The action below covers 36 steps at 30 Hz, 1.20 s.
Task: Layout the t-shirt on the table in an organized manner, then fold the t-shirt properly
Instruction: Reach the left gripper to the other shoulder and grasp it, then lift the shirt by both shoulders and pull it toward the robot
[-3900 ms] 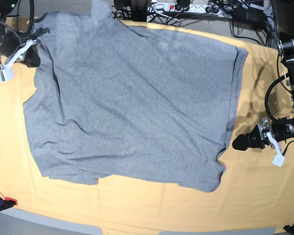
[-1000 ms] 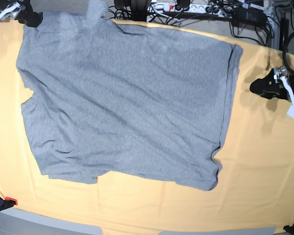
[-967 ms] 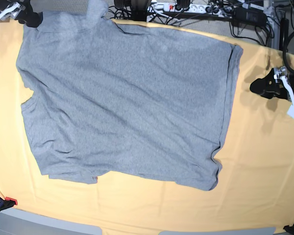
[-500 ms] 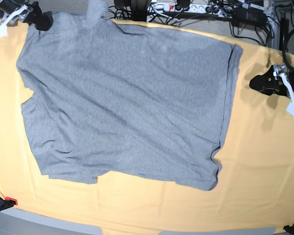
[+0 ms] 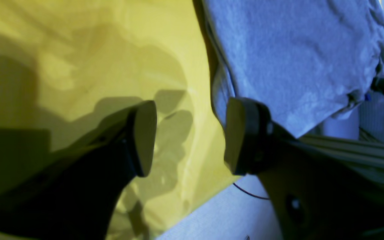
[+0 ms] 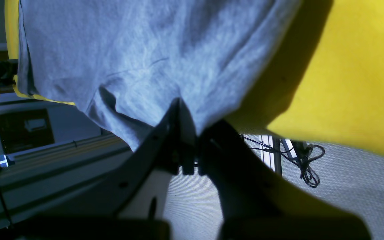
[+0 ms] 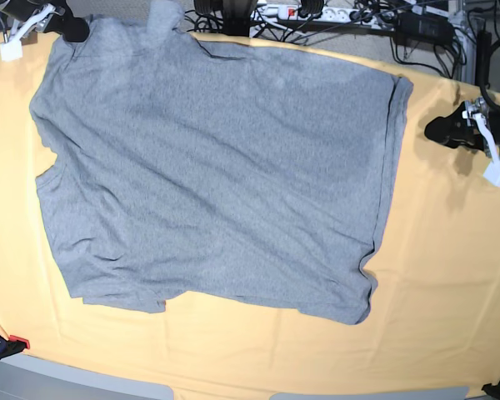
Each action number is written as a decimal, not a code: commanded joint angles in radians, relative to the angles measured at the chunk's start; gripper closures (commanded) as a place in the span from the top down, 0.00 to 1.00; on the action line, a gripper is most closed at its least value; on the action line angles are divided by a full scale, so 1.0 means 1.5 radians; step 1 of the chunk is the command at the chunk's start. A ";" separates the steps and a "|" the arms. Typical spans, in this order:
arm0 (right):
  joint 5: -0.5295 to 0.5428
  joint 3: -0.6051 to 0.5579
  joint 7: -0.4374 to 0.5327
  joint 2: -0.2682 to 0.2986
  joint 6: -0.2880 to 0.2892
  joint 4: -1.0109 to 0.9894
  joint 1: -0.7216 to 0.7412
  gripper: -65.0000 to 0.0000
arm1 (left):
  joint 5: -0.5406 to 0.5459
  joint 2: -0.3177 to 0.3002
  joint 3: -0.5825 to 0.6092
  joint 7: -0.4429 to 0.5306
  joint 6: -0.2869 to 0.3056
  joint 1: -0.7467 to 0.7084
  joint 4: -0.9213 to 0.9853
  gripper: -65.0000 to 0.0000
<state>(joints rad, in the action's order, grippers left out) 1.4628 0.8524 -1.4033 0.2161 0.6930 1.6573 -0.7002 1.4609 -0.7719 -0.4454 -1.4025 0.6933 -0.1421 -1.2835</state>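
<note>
The t-shirt [image 7: 217, 179] lies spread plain-side up across the counter [image 7: 433, 283], filling most of the yellow-orange cloth from about eight o'clock up to one o'clock in the base view, creased but mostly flat. At the near edge, around six o'clock, bare cloth shows below the fabric's lower edge. Out at three o'clock the left end effector [image 7: 440, 131] hangs over bare cloth just beside the shirt's edge, apart from it; its wrist view shows the left end effector [image 5: 188, 136] with jaws spread well apart, nothing between them. Farthest off, at eleven o'clock, the right end effector [image 7: 73, 30] sits at the shirt's corner, and its wrist view shows the right end effector [image 6: 187, 133] pinched tight on a bunched bit of grey fabric at the counter's edge.
</note>
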 commanded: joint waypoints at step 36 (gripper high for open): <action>0.014 0.006 0.005 0.012 0.003 0.008 0.020 0.00 | -0.043 0.087 0.047 0.072 0.003 -0.147 -0.165 0.27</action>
<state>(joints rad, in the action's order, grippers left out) 1.4624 0.8524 -1.4040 0.2184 0.6930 1.6573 -0.6628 1.4006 -0.6186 -0.3664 -1.2842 0.6968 -0.3595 -1.5238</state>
